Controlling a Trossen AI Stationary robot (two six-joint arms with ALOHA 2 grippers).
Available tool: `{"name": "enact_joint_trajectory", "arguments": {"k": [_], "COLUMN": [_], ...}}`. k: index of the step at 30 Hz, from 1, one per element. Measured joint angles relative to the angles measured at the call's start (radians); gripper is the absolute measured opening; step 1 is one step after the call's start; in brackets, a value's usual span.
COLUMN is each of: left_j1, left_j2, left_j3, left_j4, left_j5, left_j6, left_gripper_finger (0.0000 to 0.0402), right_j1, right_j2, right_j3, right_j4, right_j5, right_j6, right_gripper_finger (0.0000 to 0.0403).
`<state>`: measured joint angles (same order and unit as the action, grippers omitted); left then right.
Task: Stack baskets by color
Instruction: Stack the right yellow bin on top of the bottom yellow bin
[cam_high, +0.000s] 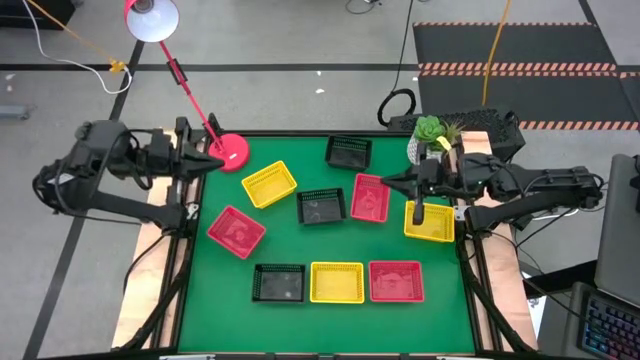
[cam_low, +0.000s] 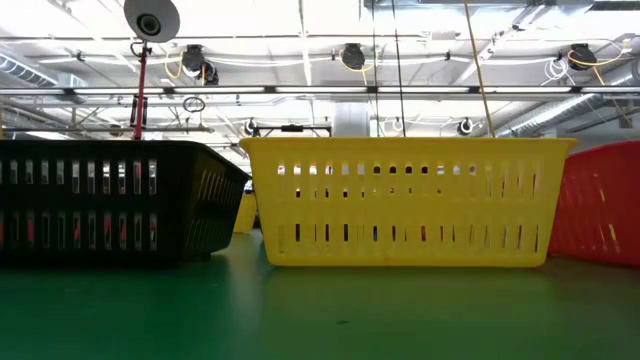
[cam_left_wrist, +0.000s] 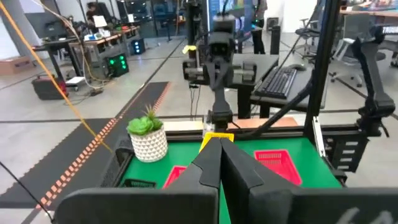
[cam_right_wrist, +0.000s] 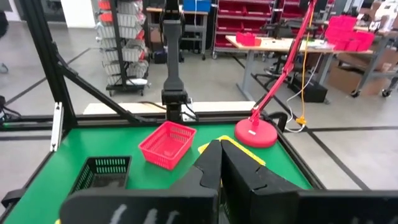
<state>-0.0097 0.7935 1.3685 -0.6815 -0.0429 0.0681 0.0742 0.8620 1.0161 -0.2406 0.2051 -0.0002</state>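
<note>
Several small slotted baskets lie apart on the green table, each on its own base. Along the near edge stand a black basket (cam_high: 279, 283), a yellow basket (cam_high: 337, 282) and a red basket (cam_high: 397, 281). Farther back are a red basket (cam_high: 236, 231), a yellow basket (cam_high: 269, 184), two black baskets (cam_high: 321, 206) (cam_high: 348, 151), a red basket (cam_high: 371, 197) and a yellow basket (cam_high: 429, 221). My left gripper (cam_high: 215, 160) (cam_left_wrist: 219, 142) is shut and empty, raised at the table's left edge. My right gripper (cam_high: 390, 181) (cam_right_wrist: 217, 146) is shut and empty, raised at the right side.
A pink lamp base (cam_high: 233, 152) with its slanted arm stands at the far left, close to my left gripper. A white plant pot (cam_high: 432, 135) stands at the far right corner. Open green surface lies in the middle between the near row and the baskets behind it.
</note>
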Motion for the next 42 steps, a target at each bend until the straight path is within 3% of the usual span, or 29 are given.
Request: {"name": "enact_joint_trajectory", "arguments": {"k": [5,16,22,34,42], "left_j1": [-0.009,-0.008,-0.014,-0.060,-0.085], "left_j2": [0.017,0.045,0.086,0.286,0.427], "left_j3": [0.016,-0.034,-0.059,-0.064,-0.064], "left_j4": [-0.021,0.042,0.043,0.094,0.111], "left_j5": [0.144,0.141,0.118,-0.176,-0.194], "left_j6": [0.086,0.103,-0.115,-0.134,-0.079], "left_gripper_finger": [0.0032,0.0042,0.0042,0.0042,0.0042], "right_j1": [0.000,0.051,0.061,0.061,0.061], "right_j2": [0.011,0.010,0.010,0.010,0.021], "right_j3": [0.000,0.000,0.000,0.000,0.000], "right_j4": [-0.023,-0.012,-0.010,-0.075,-0.071], "right_j5": [0.000,0.001,0.002,0.009,0.127], "right_j6": [0.042,0.045,0.045,0.052,0.047], "right_gripper_finger": [0.0000,0.0000,0.0000,0.0000,0.0000]}}
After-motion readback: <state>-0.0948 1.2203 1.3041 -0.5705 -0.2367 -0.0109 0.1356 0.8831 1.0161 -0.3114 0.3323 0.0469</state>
